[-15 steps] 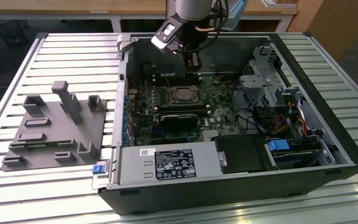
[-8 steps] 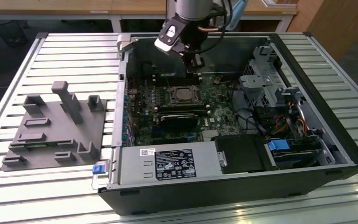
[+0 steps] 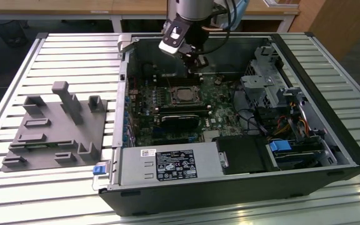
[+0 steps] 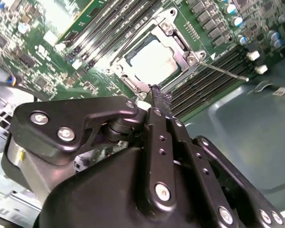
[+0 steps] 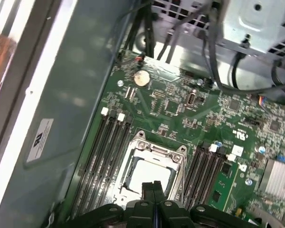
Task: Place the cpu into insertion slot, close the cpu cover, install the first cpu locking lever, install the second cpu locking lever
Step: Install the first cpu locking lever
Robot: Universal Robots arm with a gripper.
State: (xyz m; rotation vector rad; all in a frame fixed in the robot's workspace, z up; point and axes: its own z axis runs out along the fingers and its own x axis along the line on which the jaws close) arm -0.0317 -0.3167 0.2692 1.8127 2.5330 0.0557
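My gripper (image 4: pixel 156 93): black, silver screws. First wrist view: cpu (image 5: pixel 149 173) pale silvery-grey, cover (image 5: pixel 181 164) silver, board (image 5: pixel 171 107) green, memory slots (image 5: pixel 104 156) black with white clips. Exterior view: case (image 3: pixel 230 194) black, fixture (image 3: pixel 55 126) on the exterior view's left grey, table (image 3: pixel 73 51) pale with ribbed stripes, latch (image 3: pixel 100 169) blue.

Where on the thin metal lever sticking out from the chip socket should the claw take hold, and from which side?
Probably near the free end of the lever, away from the socket. It is a thin straight rod over the memory slots, so the claw should come from above, straddling it crosswise.
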